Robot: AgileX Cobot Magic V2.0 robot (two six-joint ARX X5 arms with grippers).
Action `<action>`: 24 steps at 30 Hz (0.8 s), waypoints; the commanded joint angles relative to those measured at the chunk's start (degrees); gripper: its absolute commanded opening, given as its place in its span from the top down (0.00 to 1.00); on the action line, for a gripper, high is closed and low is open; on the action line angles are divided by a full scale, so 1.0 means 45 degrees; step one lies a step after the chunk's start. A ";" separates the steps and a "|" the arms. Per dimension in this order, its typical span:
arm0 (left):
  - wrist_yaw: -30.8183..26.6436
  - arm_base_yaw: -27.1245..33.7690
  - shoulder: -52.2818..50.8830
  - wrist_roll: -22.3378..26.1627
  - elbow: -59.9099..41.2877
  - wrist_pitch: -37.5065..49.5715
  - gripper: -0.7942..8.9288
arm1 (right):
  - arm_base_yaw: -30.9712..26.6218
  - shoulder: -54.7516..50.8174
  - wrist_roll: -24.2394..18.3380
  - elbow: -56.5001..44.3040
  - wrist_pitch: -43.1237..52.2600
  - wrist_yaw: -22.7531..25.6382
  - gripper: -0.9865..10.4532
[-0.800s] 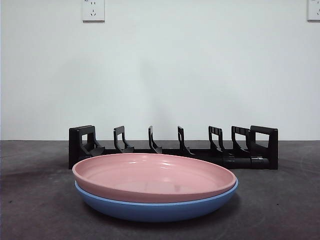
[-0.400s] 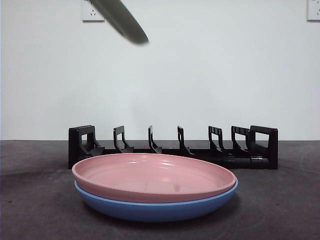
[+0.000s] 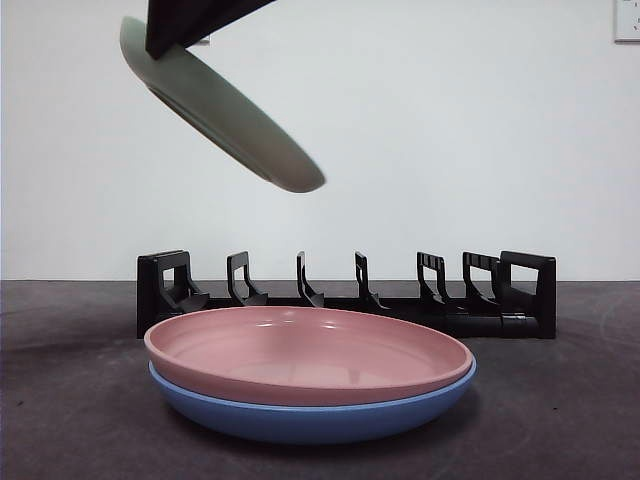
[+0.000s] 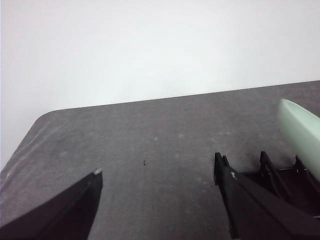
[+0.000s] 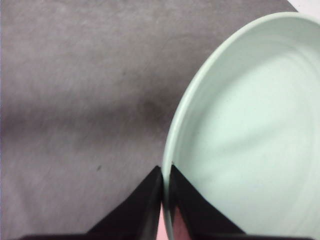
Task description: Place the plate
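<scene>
My right gripper (image 3: 158, 44) comes in from the top left of the front view, shut on the rim of a pale green plate (image 3: 225, 112). It holds the plate tilted, high above the left part of the black slotted plate rack (image 3: 345, 300). The right wrist view shows its jaws (image 5: 166, 172) pinching the green plate's edge (image 5: 250, 125). My left gripper (image 4: 157, 167) is open and empty above the table beside the rack's end (image 4: 280, 175). The green plate's edge (image 4: 300, 135) also shows in the left wrist view.
A pink plate (image 3: 300, 350) lies stacked on a blue plate (image 3: 310, 420) on the dark table (image 3: 560, 400), in front of the rack. All the rack's slots stand empty. A white wall is behind.
The right gripper has come down into the front view from the top left, bringing the green plate lower. The stacked plates and rack have not moved.
</scene>
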 commanded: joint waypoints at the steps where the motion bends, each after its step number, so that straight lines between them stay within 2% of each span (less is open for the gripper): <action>1: -0.0063 -0.0024 0.0019 -0.0053 0.0219 0.0141 0.52 | 0.0141 -0.0471 0.0107 -0.0860 0.0214 0.0160 0.90; 10: -0.0063 -0.0024 0.0019 -0.0053 0.0219 0.0141 0.53 | 0.0840 -0.1044 0.0073 -0.3094 -0.0257 0.1137 0.90; 24: -0.0063 -0.0024 0.0019 -0.0058 0.0219 0.0136 0.53 | 0.1846 -0.0947 0.0185 -0.4721 -0.0408 0.1200 0.90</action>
